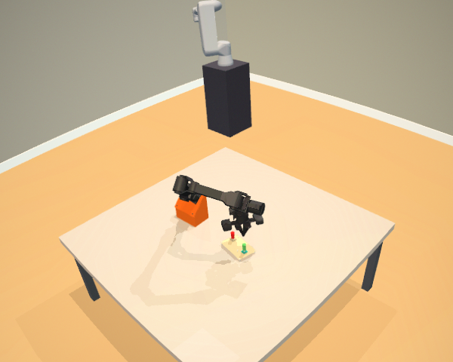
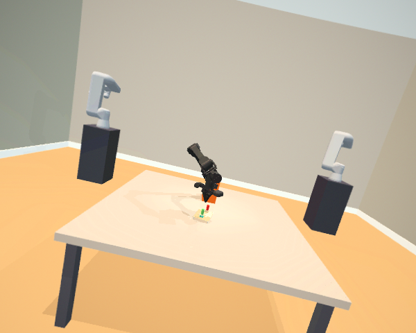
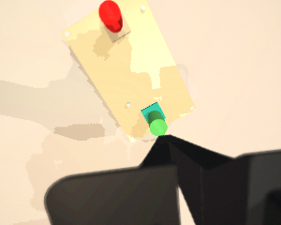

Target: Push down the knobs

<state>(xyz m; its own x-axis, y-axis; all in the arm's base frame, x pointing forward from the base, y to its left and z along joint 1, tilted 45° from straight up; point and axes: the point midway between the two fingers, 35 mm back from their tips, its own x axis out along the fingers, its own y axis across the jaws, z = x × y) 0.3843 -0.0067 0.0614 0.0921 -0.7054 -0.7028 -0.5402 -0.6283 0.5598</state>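
The pale yellow circuit board (image 1: pixel 230 245) (image 2: pixel 208 217) (image 3: pixel 150 52) stands on the table. A red knob (image 1: pixel 232 234) (image 2: pixel 207 207) (image 3: pixel 110 15) stands upright over a pale potentiometer (image 3: pixel 120 37) at one end. A green knob (image 1: pixel 244 246) (image 2: pixel 202 211) (image 3: pixel 158 127) stands over a teal potentiometer (image 1: pixel 244 252) (image 2: pixel 201 216) (image 3: pixel 152 108) at the other end. The gap under either knob is too small to tell. My gripper (image 1: pixel 243 234) (image 2: pixel 206 200) (image 3: pixel 164 141) is shut and empty, its tips above the board. In the wrist view the tips appear just below the green knob's top, not clearly touching it.
The arm's orange base (image 1: pixel 191 212) (image 2: pixel 211 199) is on the table (image 1: pixel 316 234) (image 2: pixel 244 243), behind the board in the exterior view. White arms on dark pedestals (image 1: pixel 229 97) (image 2: pixel 98 154) (image 2: pixel 326 206) stand beyond the table. The arm's shadow falls across the board and table.
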